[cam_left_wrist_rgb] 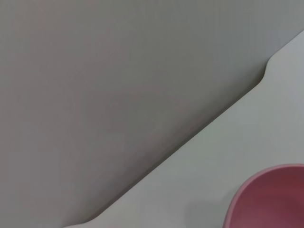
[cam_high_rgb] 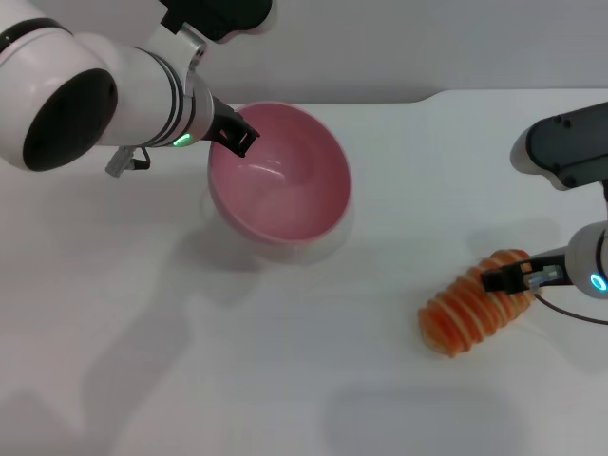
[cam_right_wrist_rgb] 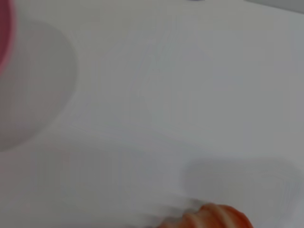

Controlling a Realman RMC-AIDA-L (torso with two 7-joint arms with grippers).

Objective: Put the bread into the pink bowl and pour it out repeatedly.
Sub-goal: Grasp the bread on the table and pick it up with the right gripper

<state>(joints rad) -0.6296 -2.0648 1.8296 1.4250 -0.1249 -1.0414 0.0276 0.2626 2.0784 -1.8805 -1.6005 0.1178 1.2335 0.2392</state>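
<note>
Because the left gripper (cam_high_rgb: 239, 136) is clamped on the rim of the pink bowl (cam_high_rgb: 280, 171), the empty bowl sits tipped toward the table's middle, ready for loading. Well apart to the right, the right gripper (cam_high_rgb: 508, 276) pinches the bread (cam_high_rgb: 470, 306), lying ridged side up on the table (cam_high_rgb: 285, 361).

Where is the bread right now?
In the head view the bread lies on the white table at the robot's right, at the right gripper, well apart from the empty pink bowl.
</note>
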